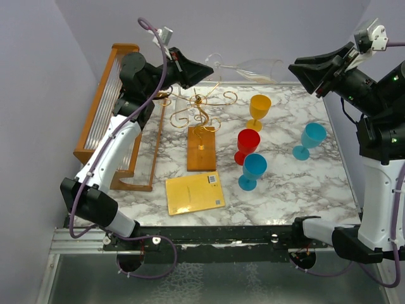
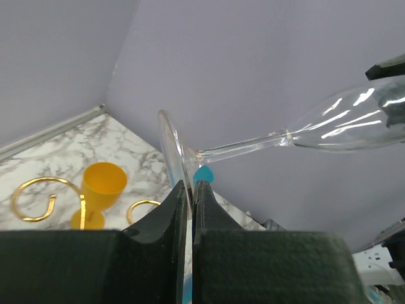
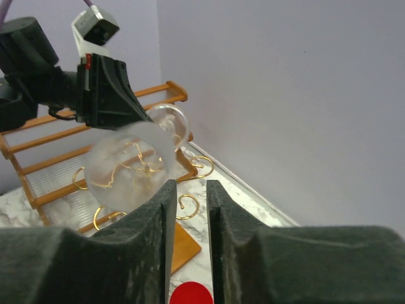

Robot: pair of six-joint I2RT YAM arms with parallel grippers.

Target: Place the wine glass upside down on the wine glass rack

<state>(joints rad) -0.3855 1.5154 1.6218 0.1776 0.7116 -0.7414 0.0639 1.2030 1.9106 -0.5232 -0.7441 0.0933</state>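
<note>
Clear glass (image 1: 253, 66) hangs level at upper centre, above the rack (image 1: 201, 107), foot pinched in my left gripper (image 1: 209, 68); my right gripper (image 1: 304, 71) stands slightly parted by the bowl. So thin a hold could slip when I upend it.

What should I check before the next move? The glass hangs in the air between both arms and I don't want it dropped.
1. Left gripper clamped on the foot of the wine glass: ok.
2. Right gripper free of the bowl: jaws slightly parted, bowl right beside them; cannot tell.
3. Glass turned upside down: it lies sideways; not ok.
4. Wine glass rack upright, no glass on its curled arms: ok.
5. Yellow goblet apart from the rack: ok.
</note>
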